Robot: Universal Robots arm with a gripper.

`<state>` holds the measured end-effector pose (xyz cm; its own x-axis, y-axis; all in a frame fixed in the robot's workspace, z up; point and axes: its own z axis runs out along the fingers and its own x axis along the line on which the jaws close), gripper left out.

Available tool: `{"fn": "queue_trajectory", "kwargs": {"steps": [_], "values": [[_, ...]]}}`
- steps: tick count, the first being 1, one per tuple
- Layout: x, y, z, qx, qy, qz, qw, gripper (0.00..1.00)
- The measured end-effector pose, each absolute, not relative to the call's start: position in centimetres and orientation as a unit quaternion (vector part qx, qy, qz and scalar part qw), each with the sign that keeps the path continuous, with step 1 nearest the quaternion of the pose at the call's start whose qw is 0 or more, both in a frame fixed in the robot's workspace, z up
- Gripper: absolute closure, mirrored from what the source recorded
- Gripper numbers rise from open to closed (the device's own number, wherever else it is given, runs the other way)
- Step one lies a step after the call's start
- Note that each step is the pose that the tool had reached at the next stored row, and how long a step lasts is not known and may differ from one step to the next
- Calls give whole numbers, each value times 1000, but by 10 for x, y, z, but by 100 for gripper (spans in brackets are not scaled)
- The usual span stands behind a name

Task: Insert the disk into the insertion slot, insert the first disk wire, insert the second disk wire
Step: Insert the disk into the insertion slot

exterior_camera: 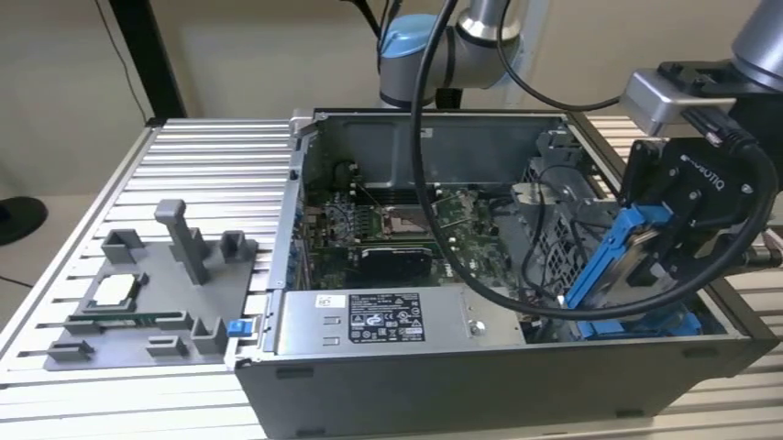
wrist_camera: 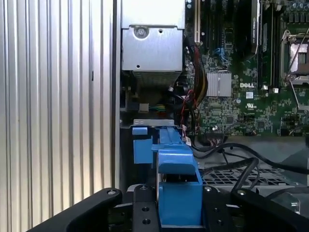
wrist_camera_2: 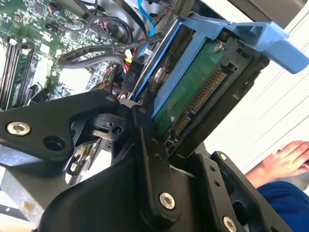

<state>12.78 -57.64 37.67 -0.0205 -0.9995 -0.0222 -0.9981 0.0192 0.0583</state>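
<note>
The tool (exterior_camera: 670, 240) grips the silver-grey rectangular disk (exterior_camera: 615, 252) in its bright blue plastic carrier, tilted above the open dark metal computer case (exterior_camera: 490, 385) at the exterior view's right, and to my eye it wants squaring to the blue bay (exterior_camera: 661, 325) beneath, clear of the black cables (exterior_camera: 490, 293).

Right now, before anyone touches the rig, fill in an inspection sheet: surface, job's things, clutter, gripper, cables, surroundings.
Surface: slotted aluminium table carrying an open computer case.
Job's things: disk in its blue carrier, tilted over the case's end at the exterior view's right, not yet seated.
Clutter: grey fixture tray beside the case; power-supply box inside it.
Gripper: gripper shut on the disk.
Cables: black cable looping across the case; wire bundle inside.
Surroundings: a person's hand, seen past the disk in the second wrist view.
</note>
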Motion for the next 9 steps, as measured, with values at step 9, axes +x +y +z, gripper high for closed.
{"fn": "queue_trajectory", "kwargs": {"steps": [9], "values": [[128, -576, 361, 700, -714, -29, 12, 100]]}}
